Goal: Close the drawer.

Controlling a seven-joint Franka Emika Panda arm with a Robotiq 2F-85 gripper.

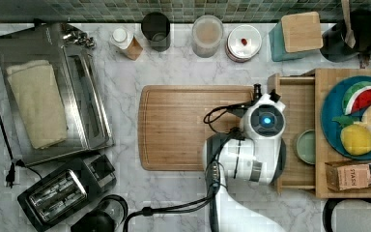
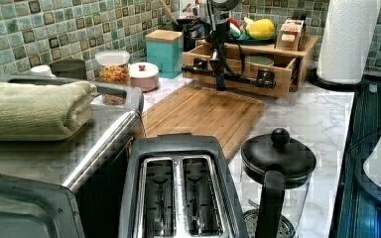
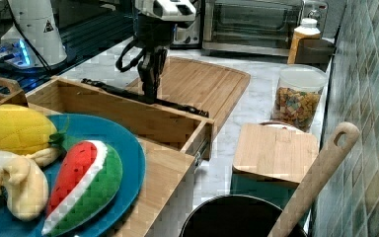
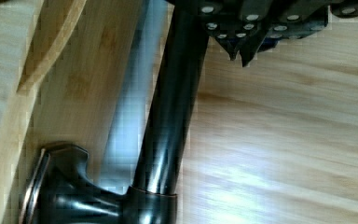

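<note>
the shallow light-wood drawer (image 3: 128, 111) with a flat plank front stands pulled out from the thick wooden box (image 3: 165, 173), at centre left of the right view and at right of centre in the top view (image 1: 297, 113). a dark metal bar handle (image 3: 143, 97) runs along the drawer front. the black gripper (image 3: 150, 81) of the white robot arm (image 1: 249, 154) hangs just at this handle, above the edge of the flat bamboo cutting board (image 1: 193, 126). the arm body covers the gripper and most of the drawer front in the top view. in the wrist view the handle (image 4: 168, 121) runs close past the fingertips (image 4: 242, 46), which are close together just below the upper frame edge. a pale green bowl (image 1: 306, 146) lies in the drawer, partly hidden under the box top. the blue round plate of toy fruit (image 3: 103, 148) sits on the box, cut off at the lower left of the right view.
</note>
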